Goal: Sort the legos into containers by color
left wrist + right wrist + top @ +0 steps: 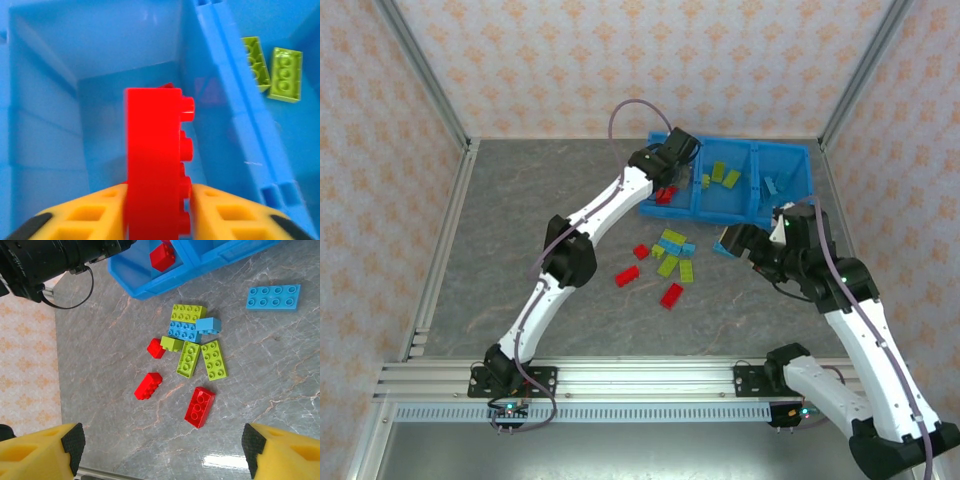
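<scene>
— Starting at the left compartment (100, 55) of the blue bin (790, 148), what do we see?
— Our left gripper (157, 200) above it, fingers pressed on a red brick (152, 145). Its long axis runs from the fingers toward the far end of the bin, studs facing right. Another red piece (168, 86) peeks out behind.
— Further right?
— Yellow-green bricks (725, 177) in the middle, a light blue one (772, 185) rightmost. Our right gripper (162, 455) gapes empty over loose legos (192, 340) on the table (280, 375).
</scene>
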Controlling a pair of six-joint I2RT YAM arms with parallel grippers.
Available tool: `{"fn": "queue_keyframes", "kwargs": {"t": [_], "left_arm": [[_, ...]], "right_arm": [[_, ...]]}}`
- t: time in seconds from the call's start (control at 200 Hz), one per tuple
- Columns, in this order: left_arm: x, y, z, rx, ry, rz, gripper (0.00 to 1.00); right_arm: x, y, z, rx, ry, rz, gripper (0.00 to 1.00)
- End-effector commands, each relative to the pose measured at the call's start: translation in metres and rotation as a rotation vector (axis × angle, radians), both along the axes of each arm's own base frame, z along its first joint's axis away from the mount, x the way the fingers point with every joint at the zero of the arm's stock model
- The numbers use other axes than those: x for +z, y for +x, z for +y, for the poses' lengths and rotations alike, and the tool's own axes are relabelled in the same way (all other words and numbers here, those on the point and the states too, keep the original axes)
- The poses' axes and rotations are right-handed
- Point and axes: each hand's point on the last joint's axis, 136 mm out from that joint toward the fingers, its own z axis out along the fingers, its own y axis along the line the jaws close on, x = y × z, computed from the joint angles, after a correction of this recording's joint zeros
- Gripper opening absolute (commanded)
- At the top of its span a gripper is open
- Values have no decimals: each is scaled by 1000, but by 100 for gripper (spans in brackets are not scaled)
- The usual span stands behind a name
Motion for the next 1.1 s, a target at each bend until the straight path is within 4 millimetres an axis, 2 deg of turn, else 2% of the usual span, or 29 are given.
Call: {"fn": "queue_keyframes", "kwargs": {"t": [0.0,0.115,0.235,0.335,0.345,0.36,0.435,0.51,0.636,0.686,0.781,0.876,0.926,0.986,1.091], "left_arm": [[64,-4,6,4,-38,-84,42],[97,-20,5,-35,-86,-95,43],[136,-54,6,-96,-171,-106,43],[168,-101,11,-151,-228,-161,42],[178,-108,13,-159,-241,-180,43],[182,-117,15,-169,-248,-188,43],[202,-161,24,-225,-270,-241,43],[213,-203,36,-292,-261,-291,43],[211,-262,62,-431,-187,-337,43],[206,-279,76,-473,-152,-343,43],[188,-307,101,-569,-42,-351,48],[171,-322,123,-622,61,-377,54],[163,-327,131,-646,106,-390,59],[152,-331,136,-675,150,-393,68],[139,-332,137,-707,184,-396,83]], "right_arm": [[-7,-3,-5,-33,-13,30,84],[-10,0,-5,-40,-12,30,83],[-24,3,-12,-79,-58,64,83],[-42,5,-20,-126,-131,124,82],[-44,5,-19,-125,-134,129,82],[-47,6,-18,-124,-137,137,82],[-59,9,-5,-103,-145,167,82],[-72,11,16,-65,-158,192,82],[-96,13,59,9,-196,234,83],[-104,12,77,38,-208,249,84],[-133,10,105,77,-266,312,85],[-155,9,118,74,-313,354,86],[-166,10,119,57,-333,373,86],[-178,10,117,27,-347,403,86],[-196,5,129,54,-318,449,87]]}}
